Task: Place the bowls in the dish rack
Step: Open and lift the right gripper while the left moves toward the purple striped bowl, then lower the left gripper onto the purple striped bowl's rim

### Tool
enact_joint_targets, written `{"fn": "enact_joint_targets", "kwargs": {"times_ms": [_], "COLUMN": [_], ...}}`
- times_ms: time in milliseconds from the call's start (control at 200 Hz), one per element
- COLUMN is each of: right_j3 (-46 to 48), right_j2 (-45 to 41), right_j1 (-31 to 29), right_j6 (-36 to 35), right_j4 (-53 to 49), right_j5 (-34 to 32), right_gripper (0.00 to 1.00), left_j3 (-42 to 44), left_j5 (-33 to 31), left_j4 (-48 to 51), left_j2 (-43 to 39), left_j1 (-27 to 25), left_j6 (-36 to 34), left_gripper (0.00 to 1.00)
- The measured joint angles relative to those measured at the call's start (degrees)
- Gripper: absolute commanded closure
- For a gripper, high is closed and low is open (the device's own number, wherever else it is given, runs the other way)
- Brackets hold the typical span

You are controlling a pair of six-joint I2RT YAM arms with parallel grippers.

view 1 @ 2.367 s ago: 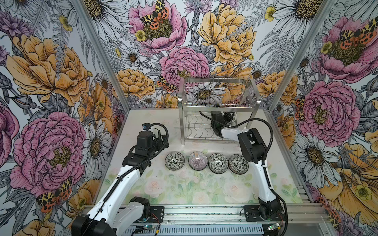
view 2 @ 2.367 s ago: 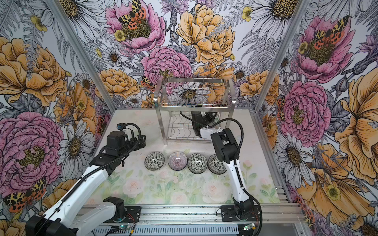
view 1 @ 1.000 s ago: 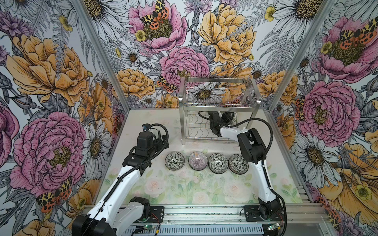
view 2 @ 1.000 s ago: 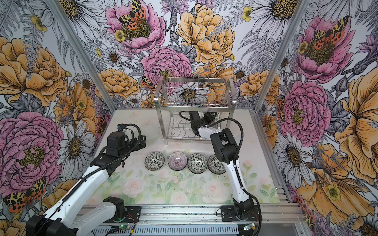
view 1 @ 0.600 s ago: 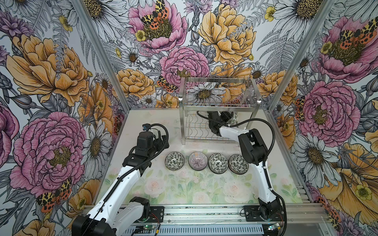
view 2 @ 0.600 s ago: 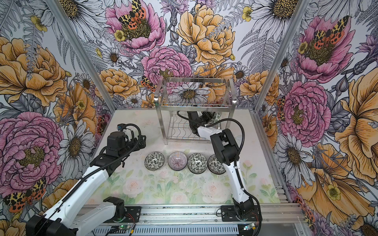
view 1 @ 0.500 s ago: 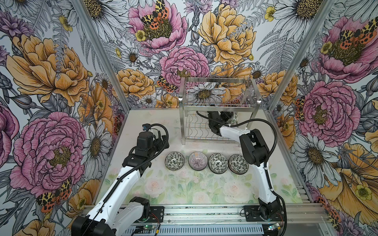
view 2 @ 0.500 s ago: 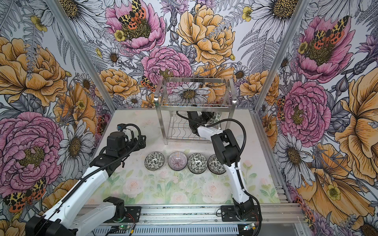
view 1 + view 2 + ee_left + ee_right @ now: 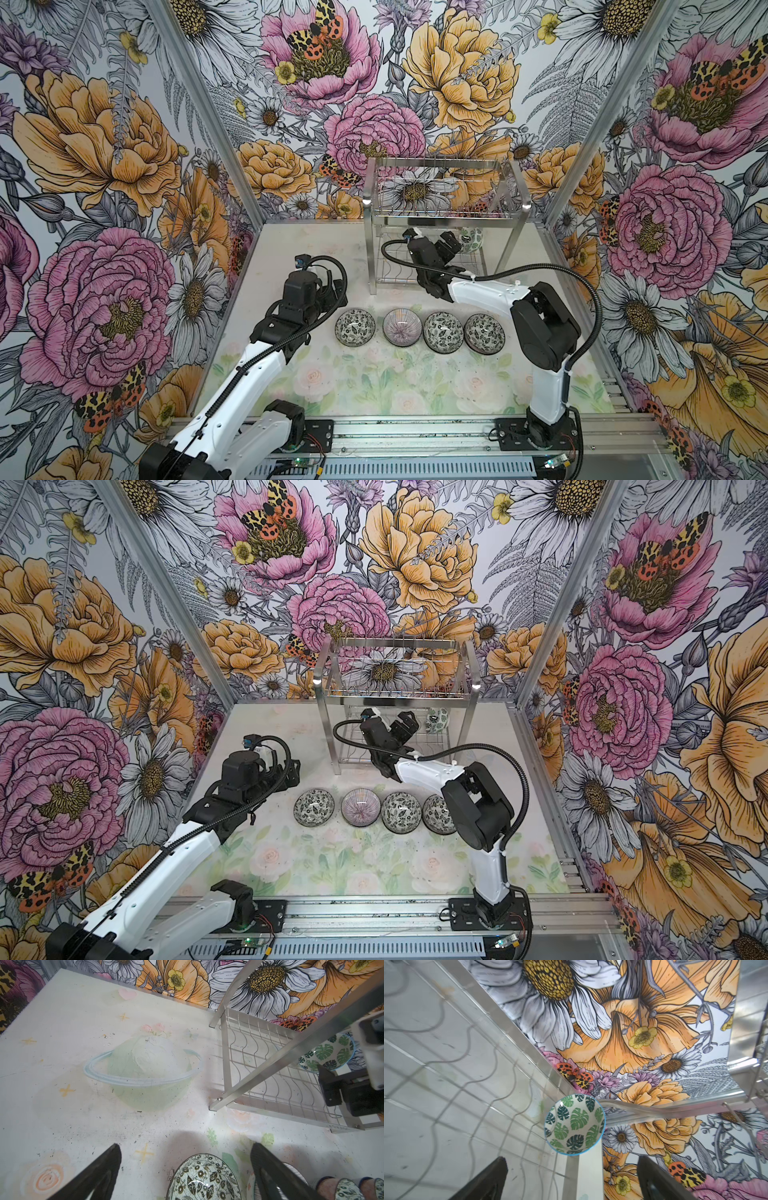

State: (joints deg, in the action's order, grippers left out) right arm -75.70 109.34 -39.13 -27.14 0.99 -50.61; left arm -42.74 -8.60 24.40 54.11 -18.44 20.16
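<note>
Green monstera leaves on white with a thin blue rim: the leaf bowl (image 9: 575, 1124) stands on edge on the lower shelf of the dish rack (image 9: 440, 215), in its far right corner, mouth toward my right gripper (image 9: 571, 1162). That claw is spread wide and grips nothing, just short of the bowl and under the upper tier. Whether the bowl leans on the back rail or sits in a wire slot, I can't tell. My left gripper (image 9: 186, 1147) is also spread and empty above the table (image 9: 374, 386), beside a row of three black-and-white floral bowls (image 9: 443, 332) and a striped bowl (image 9: 400, 326). Free table lies left of the rack.
</note>
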Motion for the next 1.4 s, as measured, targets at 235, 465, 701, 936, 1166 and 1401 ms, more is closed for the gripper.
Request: {"fn": "enact_joint_targets", "kwargs": {"times_ms": [235, 465, 701, 936, 1166, 1401], "right_j3": [11.4, 16.3, 16.8, 21.6, 23.9, 23.9], "right_j2": [-11.2, -26.6, -36.5, -38.6, -41.0, -42.2], "right_j1": [-3.3, -3.5, -0.9, 2.6, 3.6, 4.3], "right_j6": [9.3, 20.8, 32.5, 38.9, 40.8, 40.8], "right_j4": [-3.0, -9.3, -16.8, -19.8, -20.5, -20.5], "right_j5": [6.8, 16.6, 24.2, 26.6, 27.5, 28.5], "right_gripper": [0.0, 0.0, 0.0, 0.0, 0.0, 0.0], "left_j3": [-0.7, -2.8, -5.3, -5.4, -5.3, -5.2], "left_j5": [-2.7, -5.1, -6.0, -11.4, -11.4, -9.5], "left_j4": [0.8, 1.3, 2.0, 2.8, 2.8, 2.6], "left_j2": [0.2, 2.2, 6.7, 10.1, 10.3, 15.1], "left_j1": [-6.1, -10.6, -13.3, -19.6, -20.8, -22.9], "left_j6": [0.0, 1.8, 4.2, 4.5, 5.6, 7.2], "left_gripper": [0.01, 0.01, 0.01, 0.01, 0.01, 0.01]}}
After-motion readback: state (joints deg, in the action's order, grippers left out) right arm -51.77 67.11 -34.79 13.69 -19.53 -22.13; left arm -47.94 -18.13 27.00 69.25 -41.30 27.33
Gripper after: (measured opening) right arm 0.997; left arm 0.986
